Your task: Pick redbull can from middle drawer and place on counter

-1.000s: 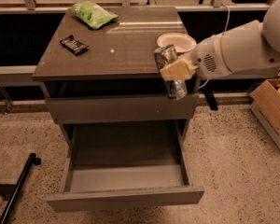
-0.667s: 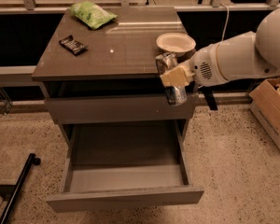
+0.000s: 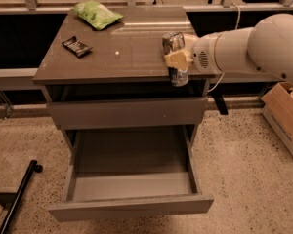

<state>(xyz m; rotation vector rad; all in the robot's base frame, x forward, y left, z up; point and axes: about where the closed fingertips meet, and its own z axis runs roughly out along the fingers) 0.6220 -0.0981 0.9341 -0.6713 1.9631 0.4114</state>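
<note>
I record the gripper (image 3: 177,60) at the front right edge of the counter (image 3: 112,57), jaws clamped on the redbull can (image 3: 173,43), held upright (base seemingly above slab level); the landing surface lies inboard, toward the middle.

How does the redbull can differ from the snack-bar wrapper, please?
The redbull can is tall, silver, upright and held by the end effector at the right front edge of the counter; the snack-bar wrapper is flat, dark and lies loose on the counter's left side.
</note>
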